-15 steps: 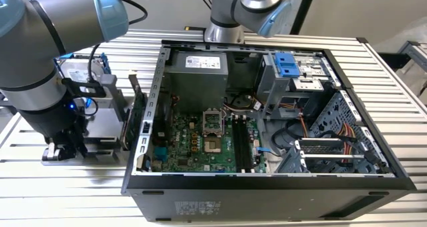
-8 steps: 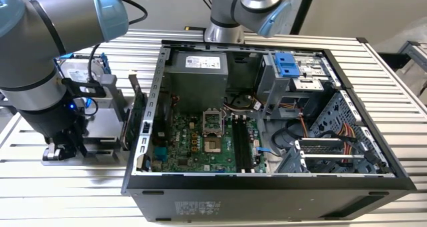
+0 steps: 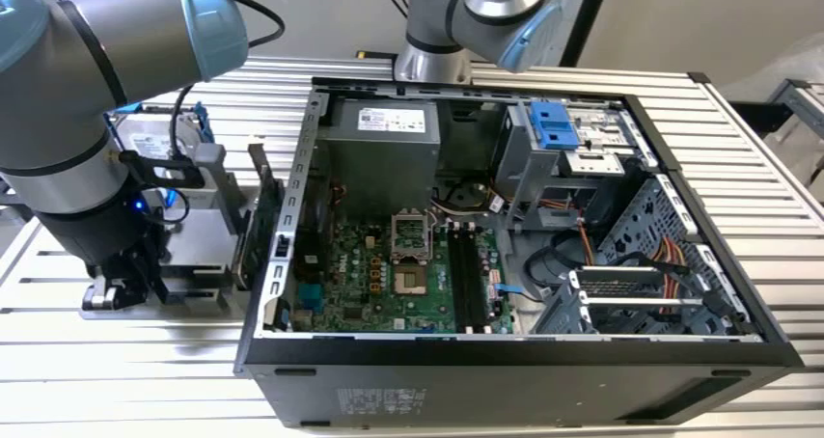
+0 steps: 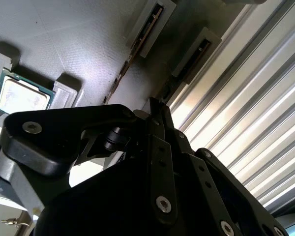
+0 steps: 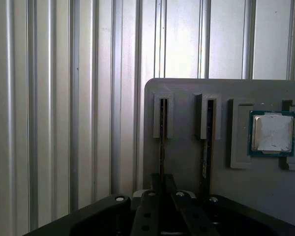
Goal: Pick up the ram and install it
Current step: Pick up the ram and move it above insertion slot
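In the first wrist view we see the end effector [image 5: 162,186], jaws narrow and closed astride the ram [image 5: 162,123], which stands on edge in a slot of the grey holder [image 5: 246,196]. Farther on are a second stick [image 5: 207,128], a processor [image 5: 271,132] and the ribbed surface [image 5: 49,123]. The exterior view adds the open computer case [image 3: 515,353].

The arm [image 3: 77,129] comes in high on the exterior view's left and bends steeply downward, its grey wrist joints [image 3: 58,182] stacked one under the other, while its base [image 3: 431,62] stands off at the far side. The black gripper [image 3: 116,291] hangs low at its end, pointing straight down.
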You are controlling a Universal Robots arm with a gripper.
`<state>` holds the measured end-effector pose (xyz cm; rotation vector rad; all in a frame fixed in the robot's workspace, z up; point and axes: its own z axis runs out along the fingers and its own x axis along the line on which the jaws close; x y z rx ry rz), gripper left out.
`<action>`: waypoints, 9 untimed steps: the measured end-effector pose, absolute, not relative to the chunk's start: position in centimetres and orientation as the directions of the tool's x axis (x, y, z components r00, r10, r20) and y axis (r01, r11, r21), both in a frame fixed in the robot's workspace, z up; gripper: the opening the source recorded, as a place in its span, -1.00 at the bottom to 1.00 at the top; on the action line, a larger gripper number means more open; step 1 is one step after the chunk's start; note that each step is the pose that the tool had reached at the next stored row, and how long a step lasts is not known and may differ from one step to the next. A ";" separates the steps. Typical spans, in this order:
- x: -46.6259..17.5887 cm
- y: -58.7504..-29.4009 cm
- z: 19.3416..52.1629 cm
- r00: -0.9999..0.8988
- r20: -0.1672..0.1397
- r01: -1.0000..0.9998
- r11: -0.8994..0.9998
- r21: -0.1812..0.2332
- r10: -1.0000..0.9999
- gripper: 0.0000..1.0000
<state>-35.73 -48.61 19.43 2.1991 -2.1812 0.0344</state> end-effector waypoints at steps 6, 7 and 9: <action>-35.7 -48.6 19.4 0.008 0.047 -1.000 -0.008 0.016 -0.999 -1.00; -35.7 -48.6 19.4 0.009 0.047 -1.000 -0.008 0.015 -0.999 -1.00; -35.7 -48.6 19.6 0.009 0.047 -1.000 -0.008 0.015 -0.999 -1.00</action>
